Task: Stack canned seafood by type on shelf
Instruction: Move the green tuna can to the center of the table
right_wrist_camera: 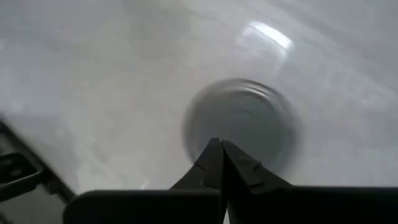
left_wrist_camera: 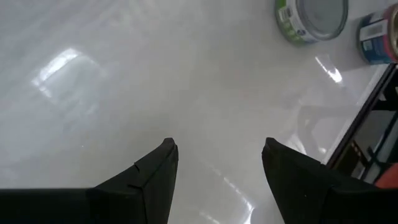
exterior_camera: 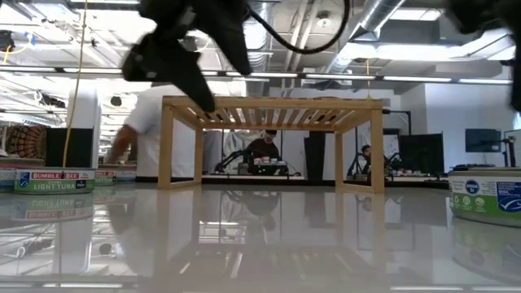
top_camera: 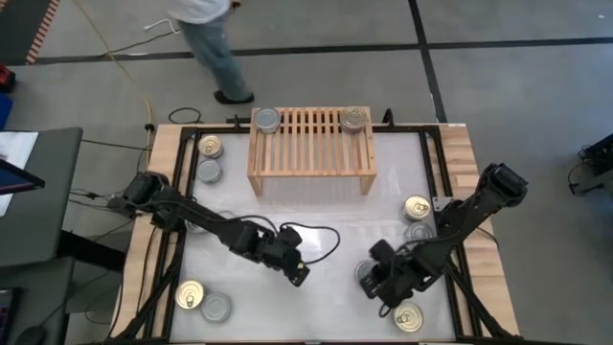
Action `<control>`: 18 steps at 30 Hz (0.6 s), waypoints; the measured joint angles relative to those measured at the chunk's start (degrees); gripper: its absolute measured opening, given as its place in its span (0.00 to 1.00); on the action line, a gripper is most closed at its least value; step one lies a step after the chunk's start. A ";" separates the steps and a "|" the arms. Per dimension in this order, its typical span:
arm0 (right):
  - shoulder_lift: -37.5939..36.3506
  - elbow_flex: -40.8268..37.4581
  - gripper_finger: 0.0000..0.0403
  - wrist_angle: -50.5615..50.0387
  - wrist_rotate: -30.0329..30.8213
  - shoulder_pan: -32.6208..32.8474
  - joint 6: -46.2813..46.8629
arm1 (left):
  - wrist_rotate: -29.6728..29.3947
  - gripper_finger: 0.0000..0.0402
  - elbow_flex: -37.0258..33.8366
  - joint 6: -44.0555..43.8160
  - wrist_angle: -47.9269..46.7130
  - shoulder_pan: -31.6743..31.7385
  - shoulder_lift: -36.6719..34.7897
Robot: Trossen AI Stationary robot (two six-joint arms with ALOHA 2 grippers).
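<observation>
A glossy white table top [top_camera: 316, 216] framed in pale wood fills the high view, and on its far middle stands the shelf [top_camera: 312, 144], a small light-wood rack with a slatted top and solid side legs. Two round flat tins sit on its slats: a silver-topped one [top_camera: 267, 121] at the far left corner and a gold-lidded one [top_camera: 353, 119] at the far right corner. The two dark arms reach in from the sides over the near half of the table. The left gripper [top_camera: 298, 276] hangs over bare table near the middle, its two dark fingers [left_wrist_camera: 155, 177] apart with nothing between them. The right gripper [top_camera: 370, 279] is low over the near right part of the table, its jaws pressed together, its tips just above a blurred silver-topped tin [right_wrist_camera: 239, 127] that it does not hold. The rest of the canned seafood lies loose on the table: a gold-lidded tin [top_camera: 210, 147] and a silver one [top_camera: 209, 172] left of the shelf, a gold [top_camera: 190, 295] and a silver tin [top_camera: 216, 308] at the near left corner, a gold tin [top_camera: 417, 207] with a silver one [top_camera: 418, 231] on the right side, and a gold tin [top_camera: 408, 317] near the front right edge. Beyond the table a person [top_camera: 213, 38] in jeans walks across the floor.
</observation>
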 joint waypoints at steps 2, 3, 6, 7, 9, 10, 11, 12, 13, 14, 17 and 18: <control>-1.00 0.06 0.08 -3.56 0.00 1.85 6.11 | 1.40 0.56 0.00 3.19 1.69 1.29 0.00; -1.30 0.07 0.09 -4.88 0.00 2.97 8.57 | 2.06 0.56 0.00 4.77 2.45 1.89 0.00; -1.23 0.09 0.11 -6.36 0.00 5.90 13.86 | 5.17 0.56 -0.43 8.53 5.28 3.87 0.00; -0.91 0.09 0.12 -6.46 0.00 6.80 15.78 | 6.73 0.56 -1.20 9.42 7.43 4.62 0.00; 0.15 0.13 0.13 -6.53 -0.05 8.45 20.03 | 9.55 0.56 -2.94 11.15 12.30 6.15 0.02; 0.81 0.13 0.14 -6.61 -0.04 9.08 22.48 | 10.87 0.56 -3.76 11.78 14.96 6.79 0.07; 1.39 0.11 0.15 -6.70 -0.04 9.73 25.18 | 12.24 0.56 -4.45 12.14 17.49 7.32 0.08; 1.94 0.11 0.16 -6.69 -0.07 10.39 27.76 | 13.50 0.56 -4.96 12.20 19.64 7.79 0.09; 2.49 0.11 0.18 -6.51 -0.05 10.90 29.44 | 14.43 0.56 -5.30 12.25 21.22 8.08 0.07; 2.98 0.11 0.19 -6.01 -0.07 11.18 29.95 | 14.83 0.56 -5.42 12.44 21.74 8.22 0.11; 4.16 0.15 0.25 -3.05 -0.22 10.60 30.11 | 14.96 0.56 -5.49 14.33 21.48 8.38 0.57; 4.49 0.15 0.27 -2.90 -0.20 10.15 30.12 | 14.94 0.56 -5.53 14.88 21.36 8.44 0.63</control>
